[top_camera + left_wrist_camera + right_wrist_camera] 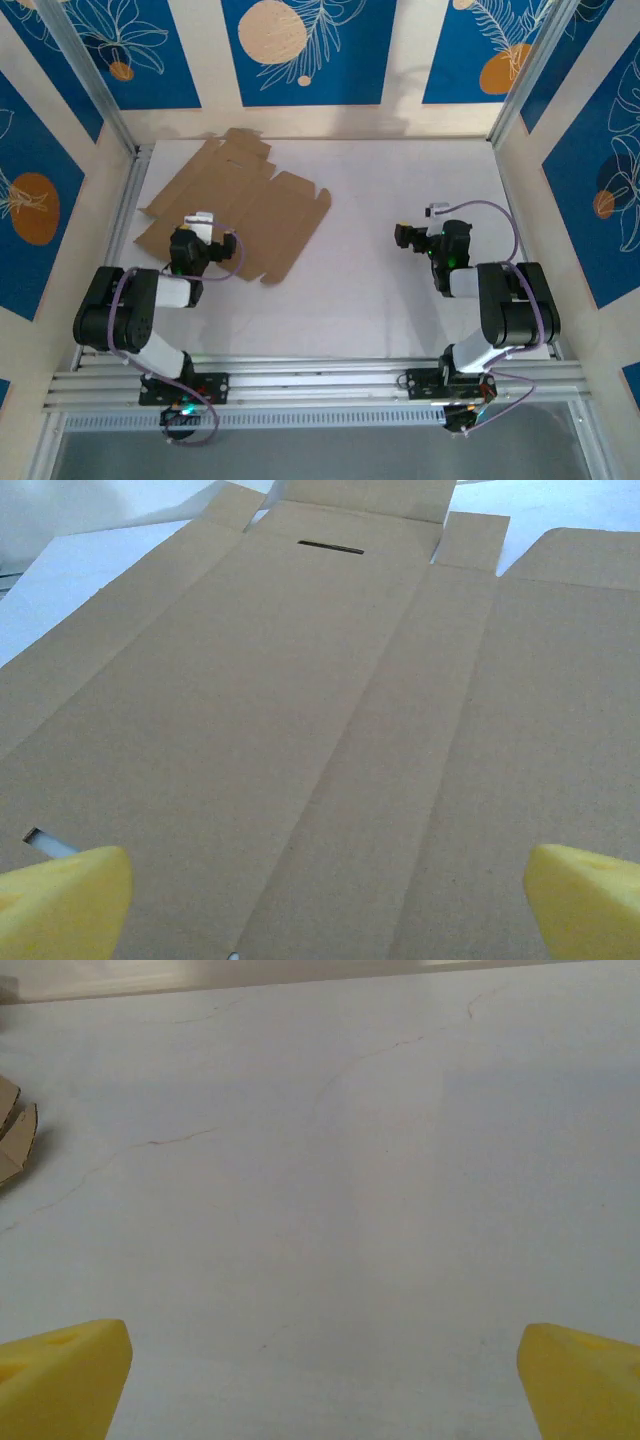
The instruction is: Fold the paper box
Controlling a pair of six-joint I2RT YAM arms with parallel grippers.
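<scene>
The paper box (235,205) lay fully flat as a die-cut sheet on the far left part of the white surface (400,180). It was turned at an angle, with its flaps and tabs spread out and no panel raised. The left tool (197,228) hung over the sheet's near edge, its yellow fingertips (60,900) wide apart and gripping nothing. Its wrist camera looked along the long creases toward a narrow slot (330,548) at the far end. The right tool (408,236) stood well apart from the cardboard, over bare surface on the right, its jaws also spread and empty. A corner of the sheet showed at the left edge of its wrist view.

Nothing looked folded, so the step in hand was probably the first fold of a side panel. Done well, one finger of the left tool would slip under an outer panel near a crease and raise it along that scored line, not across it. The sheet looked light and free to slide on the smooth surface. The right tool would therefore likely need to come across and press the middle panel down while the fold rose. Lifting from a free corner alone could buckle the cardboard.
</scene>
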